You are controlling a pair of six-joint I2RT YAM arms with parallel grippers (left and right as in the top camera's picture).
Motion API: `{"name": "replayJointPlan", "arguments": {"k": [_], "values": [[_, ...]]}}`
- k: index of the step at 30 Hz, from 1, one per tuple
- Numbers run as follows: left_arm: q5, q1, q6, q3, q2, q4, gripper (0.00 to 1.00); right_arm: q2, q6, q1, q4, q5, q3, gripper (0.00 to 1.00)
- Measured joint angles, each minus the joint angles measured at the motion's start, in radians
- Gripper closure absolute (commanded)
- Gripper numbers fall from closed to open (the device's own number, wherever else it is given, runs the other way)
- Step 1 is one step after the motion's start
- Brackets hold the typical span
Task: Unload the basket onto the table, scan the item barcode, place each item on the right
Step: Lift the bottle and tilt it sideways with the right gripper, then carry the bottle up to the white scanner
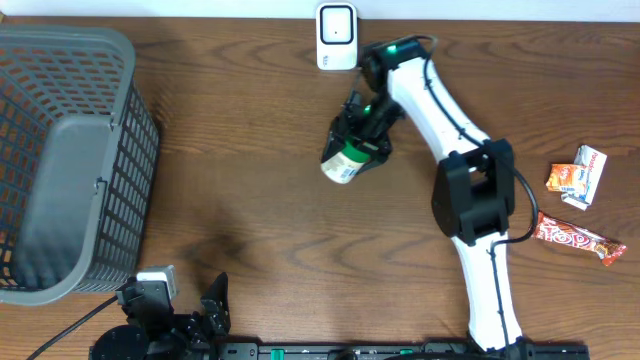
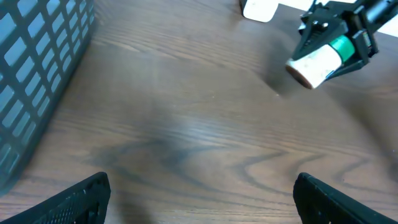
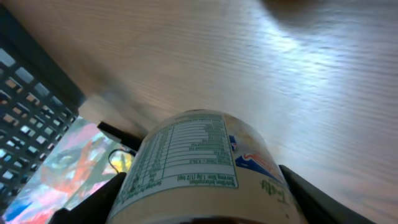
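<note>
Right fingers (image 3: pixel 311 196) clamped on bottle (image 1: pixel 343 162), held tilted off counter (image 1: pixel 250 200) near its middle, well short of scanner (image 1: pixel 336 36). Nutrition label faces my wrist camera. Left fingers (image 2: pixel 81 199) spread wide, empty, at near edge.
</note>
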Motion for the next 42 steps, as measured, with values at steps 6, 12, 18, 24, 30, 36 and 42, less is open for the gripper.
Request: {"name": "replayJointPlan", "arguments": {"k": [6, 12, 18, 24, 30, 36, 42], "values": [[0.000, 0.000, 0.000, 0.000, 0.000, 0.000, 0.06, 0.000, -0.048, -0.055, -0.008, -0.006, 0.000, 0.38], [0.000, 0.000, 0.000, 0.000, 0.000, 0.000, 0.06, 0.000, -0.080, -0.054, -0.019, -0.006, 0.000, 0.43], [0.000, 0.000, 0.000, 0.000, 0.000, 0.000, 0.06, 0.000, -0.135, -0.048, -0.021, -0.106, 0.000, 0.49], [0.000, 0.000, 0.000, 0.000, 0.000, 0.000, 0.06, 0.000, -0.233, 0.027, 0.079, -0.276, 0.000, 0.51], [0.000, 0.000, 0.000, 0.000, 0.000, 0.000, 0.06, 0.000, -0.238, 0.163, 0.451, -0.247, 0.000, 0.48], [0.000, 0.000, 0.000, 0.000, 0.000, 0.000, 0.06, 0.000, -0.177, 0.244, 0.774, 0.048, 0.000, 0.40], [0.000, 0.000, 0.000, 0.000, 0.000, 0.000, 0.06, -0.002, -0.162, 0.233, 0.975, 0.396, 0.000, 0.41]]}}
